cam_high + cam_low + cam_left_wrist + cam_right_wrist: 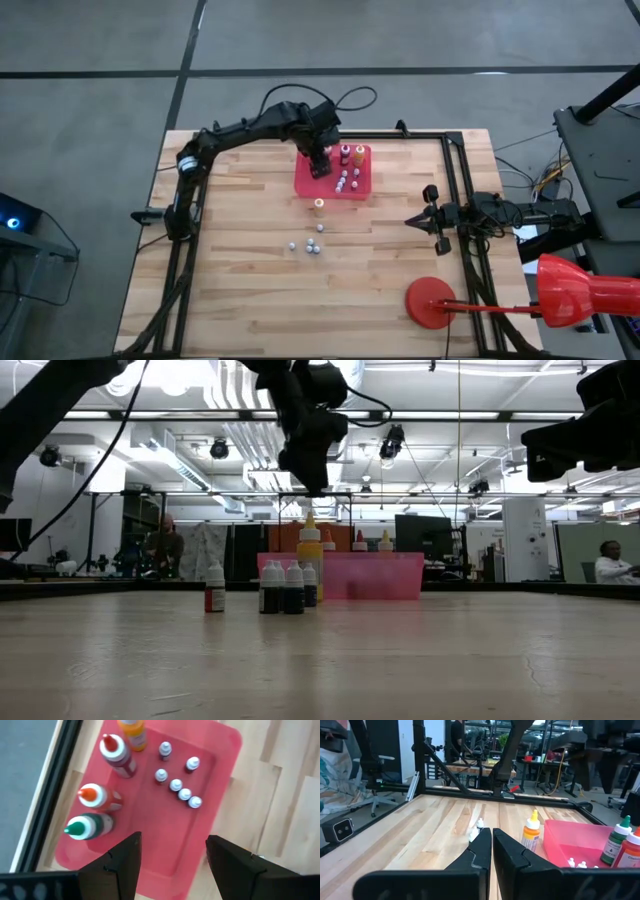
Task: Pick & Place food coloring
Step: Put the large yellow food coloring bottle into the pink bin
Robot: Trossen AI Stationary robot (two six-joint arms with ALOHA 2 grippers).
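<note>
The left gripper [319, 163] hangs over the red tray [306, 183] at the far side of the wooden table [240, 270]. Its two fingers [122, 865] stand apart with nothing between them. Down in the tray stand four taller food coloring bottles [118, 755] along one side, with green, orange and red caps. Six tiny bottles [176, 785] stand close together in the tray too. On the bare wood just in front of the tray stands one yellow bottle [319, 205] alone. A little nearer is a small bunch of tiny dark bottles [313, 245] with pale caps. The right gripper [411, 221] waits at the right edge of the table, well apart from the tray, and its fingers are pressed together on nothing.
</note>
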